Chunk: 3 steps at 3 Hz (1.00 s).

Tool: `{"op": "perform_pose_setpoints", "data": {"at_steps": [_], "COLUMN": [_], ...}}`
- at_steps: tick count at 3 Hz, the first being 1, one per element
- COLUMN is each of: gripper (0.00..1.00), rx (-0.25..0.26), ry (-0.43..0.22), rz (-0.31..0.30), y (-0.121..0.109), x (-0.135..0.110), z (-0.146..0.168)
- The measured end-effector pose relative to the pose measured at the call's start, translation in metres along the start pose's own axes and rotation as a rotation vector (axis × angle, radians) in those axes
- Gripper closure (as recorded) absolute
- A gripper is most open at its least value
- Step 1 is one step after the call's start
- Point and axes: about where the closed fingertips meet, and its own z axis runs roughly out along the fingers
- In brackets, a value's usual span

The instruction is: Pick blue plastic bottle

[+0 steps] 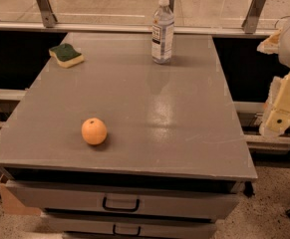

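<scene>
Hanging with the gripper (282, 106) in the air, just past the right edge of the table (184, 118). Not showing whether wide or narrow. Looking left and farther back for the bottle (163, 30), standing upright. Best going in slowly and level, aiming at its middle, not tipping it, keeping away from the orange (94, 131), well off left.

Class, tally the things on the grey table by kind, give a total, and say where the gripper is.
blue plastic bottle: 1
orange: 1
sponge: 1
Total: 3
gripper: right of the table, apart from all three.
</scene>
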Motion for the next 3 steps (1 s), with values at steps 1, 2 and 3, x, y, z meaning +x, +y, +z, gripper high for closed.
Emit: {"op": "perform_pose_setpoints", "data": {"at_steps": [1, 2, 3], "gripper": [0.00, 0.00, 0.00], "rx": [0.000, -0.001, 0.018], "ry": [0.000, -0.023, -0.084], "rz": [0.000, 0.008, 0.033], "y": [0.000, -0.009, -0.052], "x": [0.000, -0.003, -0.021], "z": [0.000, 0.006, 0.034]}}
